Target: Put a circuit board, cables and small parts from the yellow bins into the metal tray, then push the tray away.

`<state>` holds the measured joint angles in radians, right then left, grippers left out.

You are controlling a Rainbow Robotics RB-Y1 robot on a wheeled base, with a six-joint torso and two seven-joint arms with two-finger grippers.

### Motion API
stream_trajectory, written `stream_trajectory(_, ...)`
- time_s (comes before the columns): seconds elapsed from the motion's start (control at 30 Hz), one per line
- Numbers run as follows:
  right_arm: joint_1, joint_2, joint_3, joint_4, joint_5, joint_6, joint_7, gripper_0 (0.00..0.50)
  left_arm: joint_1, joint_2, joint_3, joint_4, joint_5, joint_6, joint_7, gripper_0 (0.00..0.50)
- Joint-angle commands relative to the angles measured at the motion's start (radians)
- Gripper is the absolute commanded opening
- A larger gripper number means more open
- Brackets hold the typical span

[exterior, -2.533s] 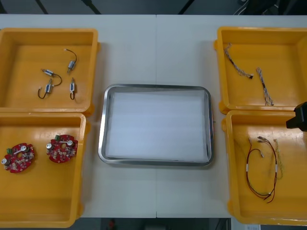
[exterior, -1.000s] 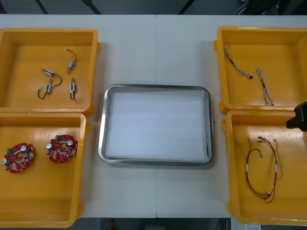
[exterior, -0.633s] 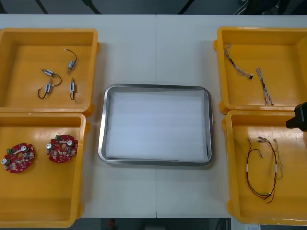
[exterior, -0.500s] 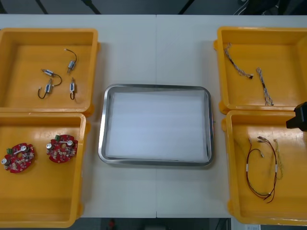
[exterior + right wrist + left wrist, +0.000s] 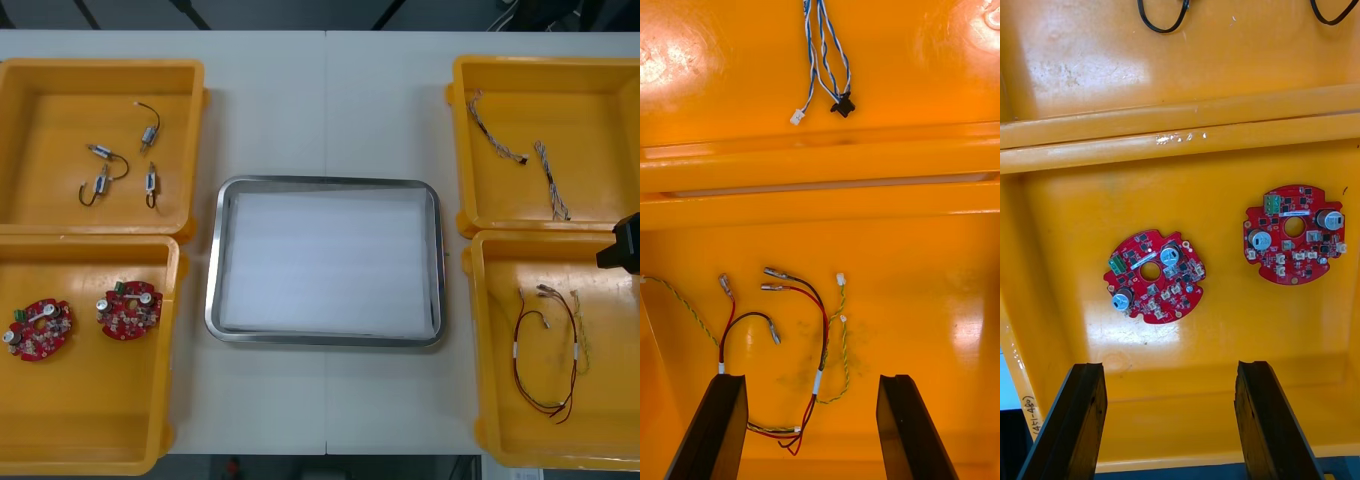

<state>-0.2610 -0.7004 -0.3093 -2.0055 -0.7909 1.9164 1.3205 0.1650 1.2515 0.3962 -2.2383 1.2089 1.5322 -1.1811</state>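
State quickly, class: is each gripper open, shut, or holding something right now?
Left gripper: open, holding nothing, over the circuit boards.
Right gripper: open, holding nothing, over the red and yellow cables.

Matte black fingers (image 5: 713,427), flat, wedge-shaped

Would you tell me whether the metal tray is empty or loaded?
Empty: the metal tray has a bare white inside, with nothing lying in it.

You see a shiny metal tray (image 5: 325,183), white inside, between four yellow bins (image 5: 100,67); two round red circuit boards (image 5: 128,310) lie in the near left bin.
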Motion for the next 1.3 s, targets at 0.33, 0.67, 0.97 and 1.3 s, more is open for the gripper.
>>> stream_trajectory(0.33, 0.013, -0.042, 0.012, -0.01, -0.007, 0.003, -0.023, 0.5, -0.001, -0.006, 0.013, -0.02, -0.009, -0.007, 0.097, 0.5)
stream_trajectory(0.67, 0.086, -0.034, 0.039, -0.024, -0.03, 0.003, -0.035, 0.5, 0.019, 0.014, -0.003, -0.012, -0.019, 0.089, -0.172, 0.5)
stream_trajectory(0.97, 0.194, -0.034, 0.067, -0.042, -0.057, -0.008, -0.037, 0.5, 0.018, 0.035, -0.002, -0.012, -0.026, 0.083, -0.219, 0.5)
stream_trajectory(1.3, 0.267, -0.034, 0.133, -0.055, -0.034, -0.132, -0.041, 0.5, -0.001, 0.035, -0.003, 0.011, -0.014, 0.078, -0.189, 0.5)
